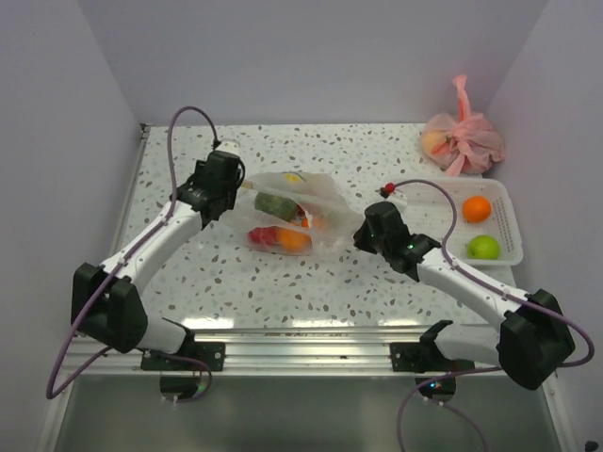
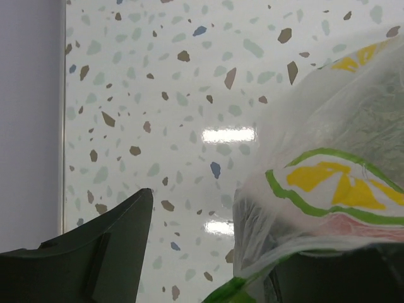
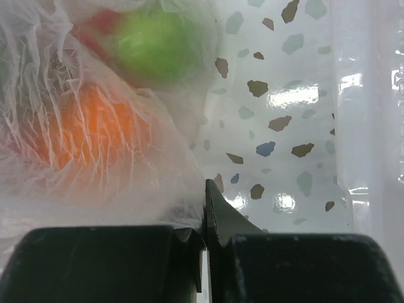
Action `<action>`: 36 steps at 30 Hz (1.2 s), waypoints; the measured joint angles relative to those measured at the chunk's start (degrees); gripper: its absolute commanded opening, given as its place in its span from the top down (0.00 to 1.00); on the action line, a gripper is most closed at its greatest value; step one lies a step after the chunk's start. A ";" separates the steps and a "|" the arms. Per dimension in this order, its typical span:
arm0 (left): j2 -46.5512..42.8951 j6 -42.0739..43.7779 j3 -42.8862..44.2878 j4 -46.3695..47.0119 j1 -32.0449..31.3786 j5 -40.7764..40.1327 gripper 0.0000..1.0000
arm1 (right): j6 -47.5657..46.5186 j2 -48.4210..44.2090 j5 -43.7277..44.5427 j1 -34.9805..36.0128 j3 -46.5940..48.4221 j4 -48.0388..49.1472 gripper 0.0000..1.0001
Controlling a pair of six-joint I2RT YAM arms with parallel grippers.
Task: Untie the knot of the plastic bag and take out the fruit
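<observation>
The clear plastic bag (image 1: 316, 202) with yellow flower prints lies mid-table, stretched between both grippers. Fruit shows through it: an orange (image 1: 294, 240), a red one (image 1: 262, 235) and a dull green lumpy one (image 1: 273, 203). I cannot make out the knot. My left gripper (image 1: 236, 193) is at the bag's left end; in the left wrist view its jaws (image 2: 214, 233) stand apart, with bag plastic (image 2: 328, 158) draped over the right finger. My right gripper (image 1: 360, 231) is shut on a thin fold of the bag (image 3: 126, 170) at its right end (image 3: 201, 214), beside an orange (image 3: 88, 126) and a green fruit (image 3: 158, 41).
A white basket (image 1: 509, 212) at the right holds an orange (image 1: 477, 208) and a green fruit (image 1: 483, 247). A knotted pink bag (image 1: 462, 141) of fruit sits at the back right corner. Walls close in the table on the left, back and right.
</observation>
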 measured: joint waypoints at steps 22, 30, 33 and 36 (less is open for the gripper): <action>-16.61 -8.59 -12.55 4.33 1.33 20.59 0.49 | -38.40 7.82 -2.12 13.25 42.56 -25.09 0.01; -16.63 -9.62 -12.55 4.22 1.33 21.53 0.49 | -48.89 21.44 -0.37 14.88 51.21 -28.02 0.01; -16.85 -9.75 -12.81 4.20 1.25 22.36 0.51 | -51.74 25.77 3.13 14.80 50.51 -27.45 0.04; -18.12 -9.99 -14.56 4.42 0.85 23.04 0.64 | -52.61 29.66 4.46 11.63 50.31 -26.51 0.15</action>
